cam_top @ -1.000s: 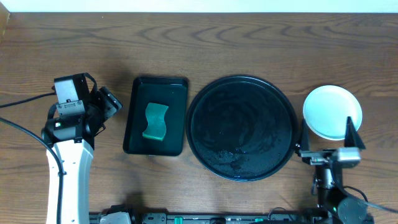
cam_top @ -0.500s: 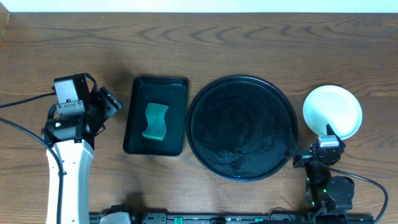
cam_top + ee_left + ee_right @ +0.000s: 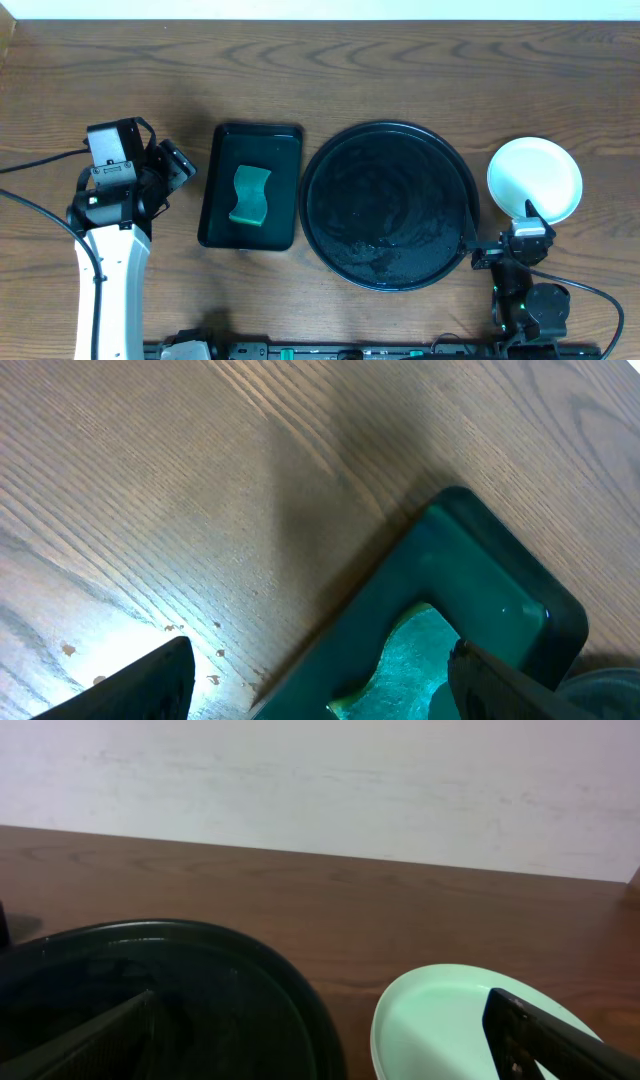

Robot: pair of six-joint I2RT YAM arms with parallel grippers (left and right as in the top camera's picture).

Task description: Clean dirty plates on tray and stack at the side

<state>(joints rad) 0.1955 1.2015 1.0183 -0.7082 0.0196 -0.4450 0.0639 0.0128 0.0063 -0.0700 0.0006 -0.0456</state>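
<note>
The round black tray [image 3: 388, 205] sits at the table's centre with a wet sheen and no plate on it; its rim [image 3: 250, 960] fills the lower left of the right wrist view. The plates [image 3: 534, 180] show as one pale round shape to the right of the tray, and I cannot tell how many are stacked; the top one looks mint-green [image 3: 450, 1020]. My right gripper [image 3: 500, 225] [image 3: 320, 1010] stands open and empty near the front edge, between tray and plates. At the far left my left gripper [image 3: 170, 165] [image 3: 320, 660] is open, holding nothing.
A smaller rectangular black tray [image 3: 215, 210] lies left of the round one, with a green sponge [image 3: 250, 195] in it. The left wrist view shows that tray's corner [image 3: 480, 550], the sponge [image 3: 410, 660] and bare wood. A cable [image 3: 30, 215] runs across the left edge.
The right gripper has moved down by the plates' front-left edge, then stopped. The left arm has not moved.
</note>
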